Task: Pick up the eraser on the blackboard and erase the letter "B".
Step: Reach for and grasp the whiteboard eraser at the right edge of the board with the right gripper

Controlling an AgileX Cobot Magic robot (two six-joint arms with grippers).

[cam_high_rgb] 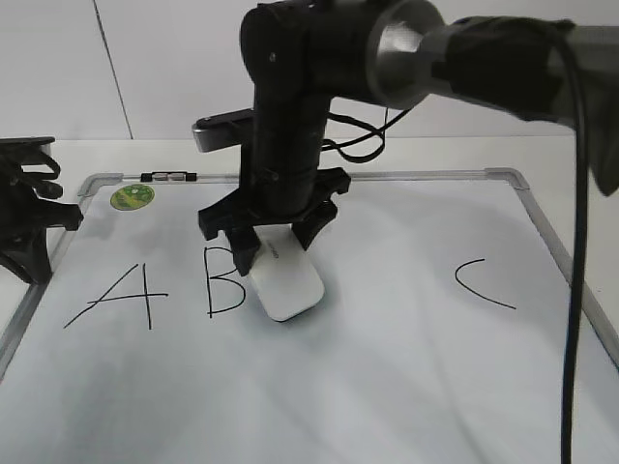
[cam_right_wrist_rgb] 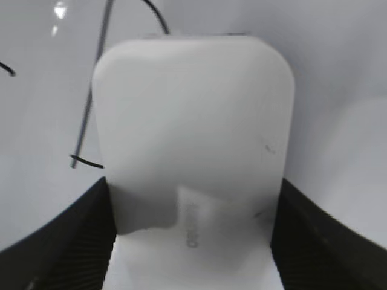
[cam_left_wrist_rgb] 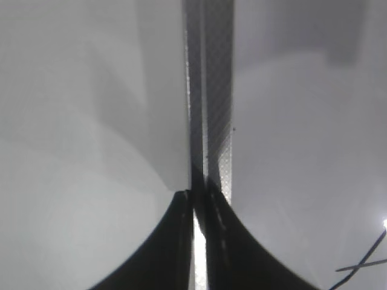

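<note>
The white eraser (cam_high_rgb: pixel 286 285) is gripped at its far end by my right gripper (cam_high_rgb: pixel 276 253), which reaches across from the right. It slants down to the blackboard (cam_high_rgb: pixel 513 179), just right of the letter "B" (cam_high_rgb: pixel 222 282) and touching or covering the edge of its bulges. In the right wrist view the eraser (cam_right_wrist_rgb: pixel 193 133) fills the space between the jaws (cam_right_wrist_rgb: pixel 193 235), with thin strokes of the "B" (cam_right_wrist_rgb: pixel 87 115) at the left. My left gripper (cam_high_rgb: pixel 24 208) is shut and empty at the board's left edge. In its own view the jaws (cam_left_wrist_rgb: pixel 199 202) sit over the frame strip (cam_left_wrist_rgb: pixel 208 90).
A black "A" (cam_high_rgb: pixel 121 295) is left of the "B" and a "C" (cam_high_rgb: pixel 481 282) is far right. A round green sticker (cam_high_rgb: pixel 132 197) sits in the board's far left corner. The right arm and its cable hang over the board's right side.
</note>
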